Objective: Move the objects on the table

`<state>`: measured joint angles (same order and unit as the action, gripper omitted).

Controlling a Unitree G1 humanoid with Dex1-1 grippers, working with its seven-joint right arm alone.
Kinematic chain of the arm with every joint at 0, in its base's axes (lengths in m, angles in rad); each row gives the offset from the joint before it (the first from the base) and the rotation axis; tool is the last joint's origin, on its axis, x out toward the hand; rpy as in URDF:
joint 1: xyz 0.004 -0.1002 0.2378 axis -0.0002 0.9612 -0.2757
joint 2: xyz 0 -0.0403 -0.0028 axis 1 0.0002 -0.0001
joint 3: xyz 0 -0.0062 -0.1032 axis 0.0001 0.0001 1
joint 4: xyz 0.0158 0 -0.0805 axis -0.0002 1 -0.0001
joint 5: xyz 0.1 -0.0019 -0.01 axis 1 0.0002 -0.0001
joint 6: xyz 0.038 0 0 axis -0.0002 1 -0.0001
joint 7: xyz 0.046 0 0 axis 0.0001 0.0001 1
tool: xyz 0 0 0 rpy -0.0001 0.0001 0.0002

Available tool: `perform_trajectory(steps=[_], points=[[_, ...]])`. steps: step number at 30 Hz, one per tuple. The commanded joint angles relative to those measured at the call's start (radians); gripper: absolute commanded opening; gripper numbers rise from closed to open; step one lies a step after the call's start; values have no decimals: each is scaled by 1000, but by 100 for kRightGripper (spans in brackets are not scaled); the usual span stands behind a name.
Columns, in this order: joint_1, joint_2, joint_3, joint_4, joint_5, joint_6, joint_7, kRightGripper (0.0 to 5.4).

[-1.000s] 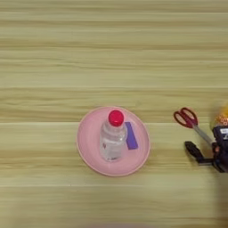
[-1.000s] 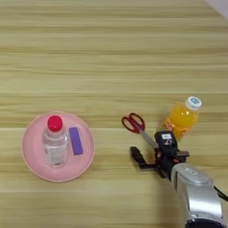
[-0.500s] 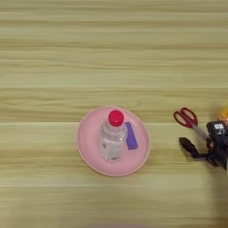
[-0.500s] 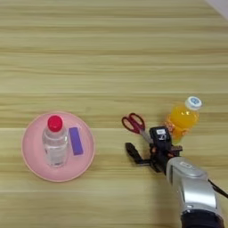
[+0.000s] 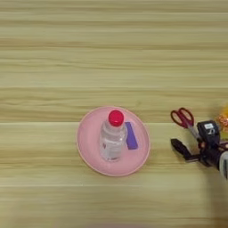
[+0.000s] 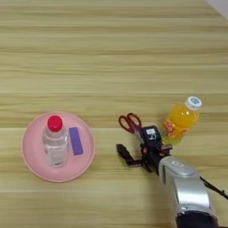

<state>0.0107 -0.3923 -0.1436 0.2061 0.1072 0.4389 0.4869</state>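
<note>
Partly, claw (image 6: 137, 149) hides scissors (image 6: 130, 123) blades.

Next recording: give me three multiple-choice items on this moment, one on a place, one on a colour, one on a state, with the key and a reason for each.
1. Where is the purple block?
A. On the pink plate, beside the clear bottle
B. On the bare table by the scissors
C. Under the orange bottle

2. What colour is the clear bottle's cap?
A. White
B. Red
C. Blue

3. How do the hand's fingers stand?
A. Shut on the clear bottle
B. Shut on the purple block
C. Spread open, with the scissors' blades between them

Key:
1 A: the purple block lies on the pink plate, on the clear bottle's right.
2 B: its cap is red; the white cap sits on the orange bottle.
3 C: the hand has its two black fingers apart at the scissors; whether they touch the blades cannot be told.
</note>
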Motion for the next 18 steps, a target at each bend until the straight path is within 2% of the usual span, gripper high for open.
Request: perform_trajectory(steps=[1,9,15,18], points=[[-15,-13,7,-49,8,9,-3,537],[-55,-11,13,4,-3,-3,-19,537],[-53,3,42,-11,-6,-1,-16,537],[-83,-2,30,29,-10,-12,-33,537]])
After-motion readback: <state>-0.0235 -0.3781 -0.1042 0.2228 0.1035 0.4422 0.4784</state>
